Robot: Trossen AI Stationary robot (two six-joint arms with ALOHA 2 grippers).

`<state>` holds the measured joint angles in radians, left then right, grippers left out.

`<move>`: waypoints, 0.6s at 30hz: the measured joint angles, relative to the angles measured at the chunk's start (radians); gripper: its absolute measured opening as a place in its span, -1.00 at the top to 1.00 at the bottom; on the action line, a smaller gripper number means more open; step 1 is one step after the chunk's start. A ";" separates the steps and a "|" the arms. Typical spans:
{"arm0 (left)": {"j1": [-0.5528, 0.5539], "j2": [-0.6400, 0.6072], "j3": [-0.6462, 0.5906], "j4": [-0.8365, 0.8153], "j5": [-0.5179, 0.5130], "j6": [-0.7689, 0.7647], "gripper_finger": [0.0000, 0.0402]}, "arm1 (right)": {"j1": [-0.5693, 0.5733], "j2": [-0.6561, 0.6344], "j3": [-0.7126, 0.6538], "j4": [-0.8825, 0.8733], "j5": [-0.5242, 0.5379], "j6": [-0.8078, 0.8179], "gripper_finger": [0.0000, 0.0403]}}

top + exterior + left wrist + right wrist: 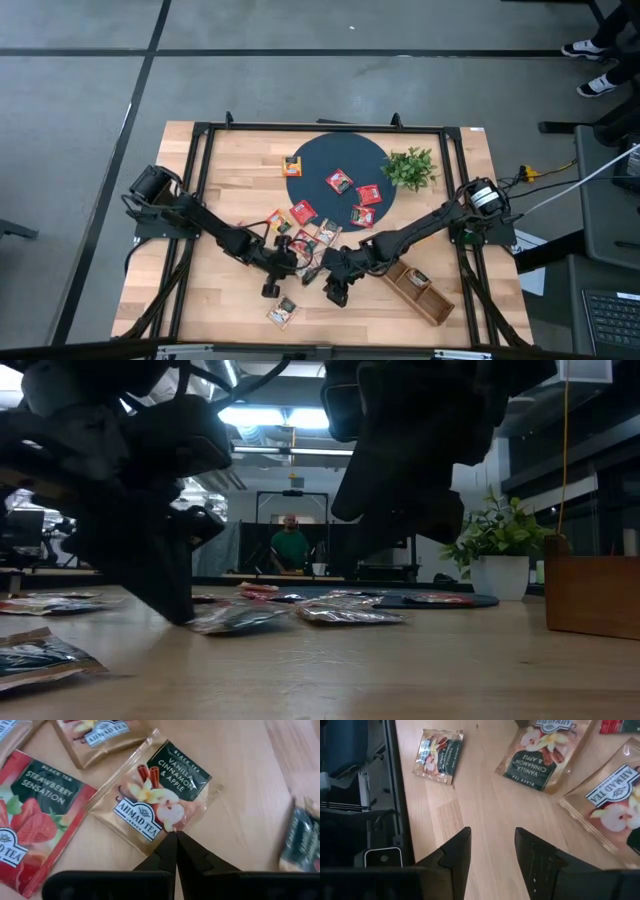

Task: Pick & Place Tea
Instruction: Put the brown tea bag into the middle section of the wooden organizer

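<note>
Several tea packets lie flat on the table and dark round mat. Judged light, thin, slippery foil; best pinched at an edge. Left gripper is closed on a vanilla-cinnamon packet's edge; right gripper spread, empty above bare wood.

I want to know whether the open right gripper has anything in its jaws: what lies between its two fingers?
Nothing. In the right wrist view, only bare wooden table shows between the fingers of the right gripper; the nearest tea packet lies beyond them.
</note>
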<state>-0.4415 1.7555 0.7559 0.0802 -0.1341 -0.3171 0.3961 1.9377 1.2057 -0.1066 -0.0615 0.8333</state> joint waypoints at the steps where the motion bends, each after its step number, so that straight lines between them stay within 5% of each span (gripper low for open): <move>1: 0.002 0.011 0.001 0.014 -0.008 -0.015 0.98 | 0.003 0.000 0.000 -0.002 0.012 0.000 0.24; 18: 0.004 0.165 -0.001 0.331 -0.104 -0.290 0.98 | 0.022 0.000 0.001 -0.212 0.172 0.106 0.24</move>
<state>-0.4377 1.9205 0.7551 0.4113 -0.2383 -0.6071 0.4179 1.9377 1.2064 -0.3187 0.1105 0.9394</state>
